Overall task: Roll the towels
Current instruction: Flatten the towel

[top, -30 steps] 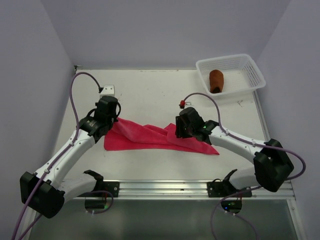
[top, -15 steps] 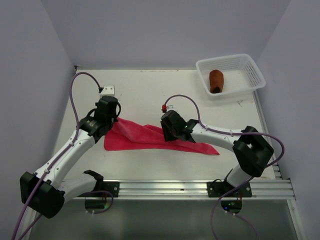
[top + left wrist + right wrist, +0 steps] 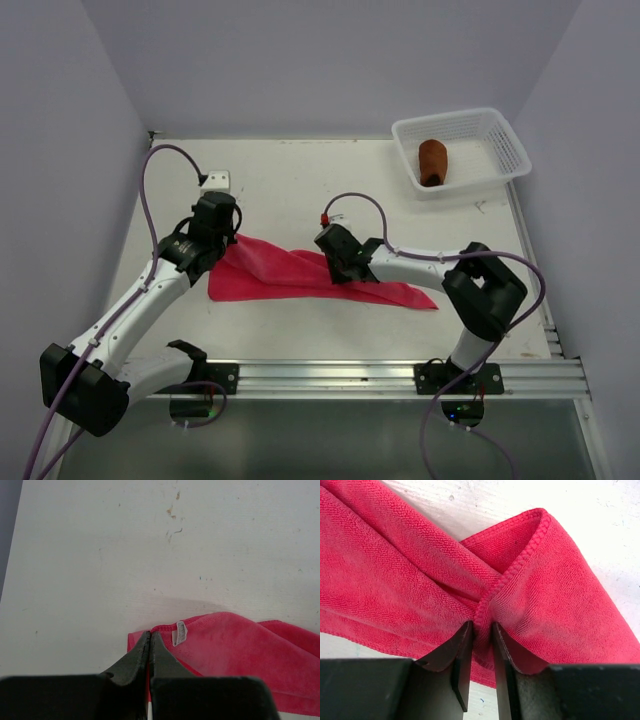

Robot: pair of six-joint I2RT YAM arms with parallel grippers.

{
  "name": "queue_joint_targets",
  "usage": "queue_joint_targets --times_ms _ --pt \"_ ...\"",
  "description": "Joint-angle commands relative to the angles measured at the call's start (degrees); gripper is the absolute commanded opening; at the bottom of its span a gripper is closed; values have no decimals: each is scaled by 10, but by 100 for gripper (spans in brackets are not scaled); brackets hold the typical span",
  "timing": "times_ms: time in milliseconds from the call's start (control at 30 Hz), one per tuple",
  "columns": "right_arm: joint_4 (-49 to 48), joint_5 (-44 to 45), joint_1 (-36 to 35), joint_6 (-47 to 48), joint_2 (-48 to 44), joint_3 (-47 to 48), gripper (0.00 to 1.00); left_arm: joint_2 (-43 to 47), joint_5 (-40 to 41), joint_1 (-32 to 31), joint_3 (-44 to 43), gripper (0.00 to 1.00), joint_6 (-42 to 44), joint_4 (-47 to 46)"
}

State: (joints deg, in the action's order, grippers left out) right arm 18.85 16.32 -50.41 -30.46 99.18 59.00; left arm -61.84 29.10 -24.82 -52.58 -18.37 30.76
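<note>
The bright pink towel (image 3: 290, 272) lies stretched across the middle of the table, rumpled and partly folded over. My left gripper (image 3: 231, 243) is shut on its far left corner, next to a white label (image 3: 179, 632); in the left wrist view the closed tips (image 3: 150, 636) sit at the towel's edge (image 3: 240, 645). My right gripper (image 3: 338, 272) is closing on a raised fold of the towel's hem near its middle; in the right wrist view the gripper (image 3: 482, 630) pinches the stitched edge (image 3: 520, 560). The rust-brown towel (image 3: 432, 162) lies rolled up in the basket.
The white mesh basket (image 3: 505, 135) stands at the back right corner. A small white bracket (image 3: 215, 180) sits on my left gripper's wrist. A metal rail (image 3: 330, 375) runs along the near edge. Grey walls close in left, right and back.
My right gripper has moved left along the pink towel, from its right part to its middle, and come down, now closing on the cloth. The left arm has not moved.
</note>
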Motion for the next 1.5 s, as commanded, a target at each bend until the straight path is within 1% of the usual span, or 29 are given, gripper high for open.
queue_joint_targets --times_ms 0,100,167,300,333,367,400,433,567,700,800,933,1167,1333,1467 --pt "14 18 -1 -11 -27 14 25 8 -2 1 2 0 11 -29" --pt "24 24 1 -4 -59 7 26 7 9 1 2 0 8 -26" --pt "34 17 14 -2 -80 2 22 1 23 2 -2 0 0 -17" --pt "27 -30 51 -7 -125 -26 20 -6 40 4 -2 0 -7 -9" --pt "22 -43 75 -12 -134 -34 17 -4 41 5 -2 0 -7 -8" --pt "16 -70 88 -14 -153 -42 13 -3 40 6 -4 0 -7 -8" --pt "15 -79 101 -17 -161 -56 3 -2 40 7 -4 0 -8 -7" --pt "13 -87 126 -18 -171 -61 0 1 39 7 -4 0 -8 -7" --pt "39 -80 158 5 -207 -66 0 14 37 7 -1 0 -5 -13" --pt "82 -16 175 43 -247 -43 0 12 42 7 -2 0 -4 -14" --pt "112 12 196 77 -277 -17 0 15 65 7 -5 0 -4 -14" --pt "140 15 235 115 -301 24 0 30 101 8 -6 0 -7 -8" --pt "184 11 283 138 -319 95 0 68 138 8 -11 0 -11 -8" --pt "208 -6 313 147 -328 118 0 134 125 8 5 0 -4 -37" --pt "225 -15 324 148 -339 132 0 155 131 8 12 0 -3 -40"
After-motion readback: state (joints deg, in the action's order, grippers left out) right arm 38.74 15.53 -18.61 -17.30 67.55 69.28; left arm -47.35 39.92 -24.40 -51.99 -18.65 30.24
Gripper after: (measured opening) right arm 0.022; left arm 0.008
